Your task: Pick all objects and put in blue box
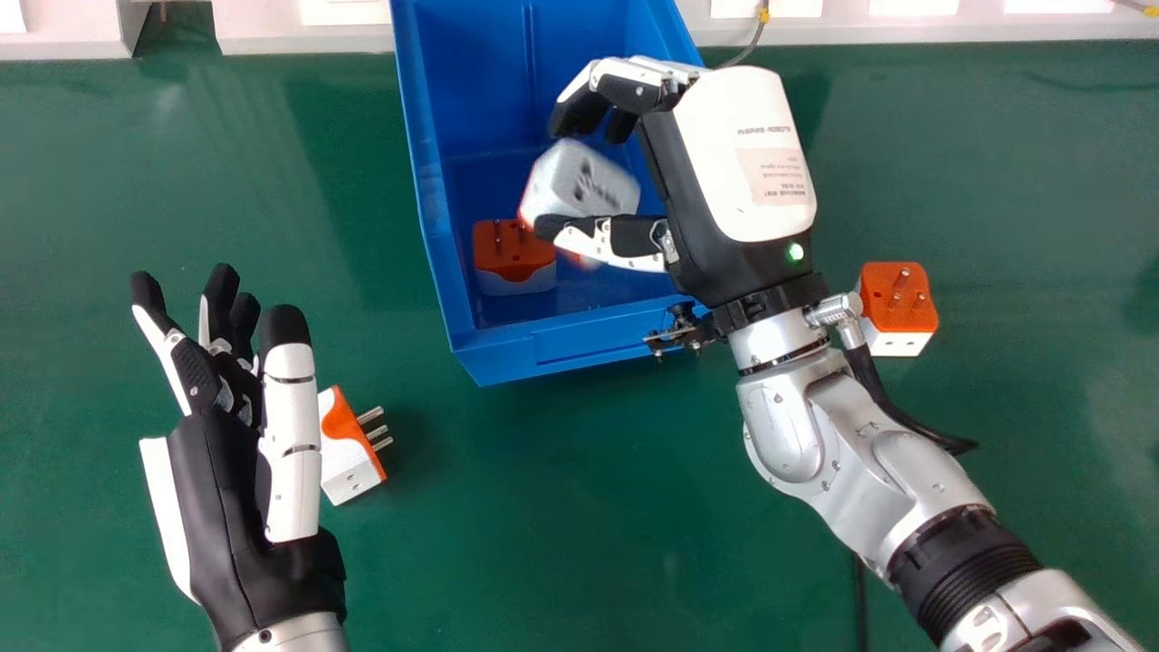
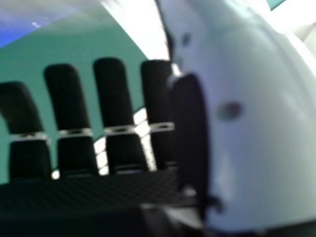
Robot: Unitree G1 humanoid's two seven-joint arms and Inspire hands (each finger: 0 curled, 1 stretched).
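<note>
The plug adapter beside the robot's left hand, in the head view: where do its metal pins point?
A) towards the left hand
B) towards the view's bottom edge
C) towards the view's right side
C: the pins of the adapter stick out rightward, away from the left hand.

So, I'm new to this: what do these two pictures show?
This is a robot with two mechanical hands. The wide picture looks down from its head; the other comes from a camera at its right hand. A blue box stands on the green table, an orange-and-white plug adapter inside. Another adapter lies right of the box, one more beside the open left hand. A blurred one is over the box between right fingers and thumb, perhaps released, not gripped.
</note>
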